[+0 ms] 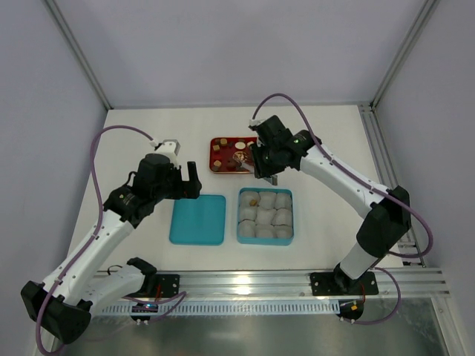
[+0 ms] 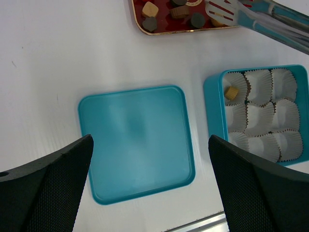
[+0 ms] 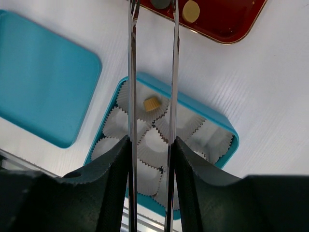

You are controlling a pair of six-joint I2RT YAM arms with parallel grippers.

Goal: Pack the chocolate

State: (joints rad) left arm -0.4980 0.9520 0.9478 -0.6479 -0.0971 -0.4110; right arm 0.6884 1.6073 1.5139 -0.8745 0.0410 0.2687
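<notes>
Left side: left gripper hangs with jaws spread wide, nothing in them, above the flat square teal plastic lid. The lid lies on the white table, just left of the box and apart from it.

Centre, near: square teal plastic box, lid off, lined with nine crinkled white paper cups in three rows of three. One tan chocolate sits in the far-left cup. The other eight cups look empty.

Centre, far: red rectangular tray with a gold rim, just beyond the box. Several tan and dark brown pieces lie loose on it.

Right side: right gripper is closed partway on thin metal tongs, gripping them by the handles. The tips reach out over the tray. Cannot tell whether a piece is pinched between them.

Progress, my reading: early. One piece packed, eight cups to fill, lid not yet on.

Writing: none legible. The tray's round gold-and-white emblem is too small to read.
</notes>
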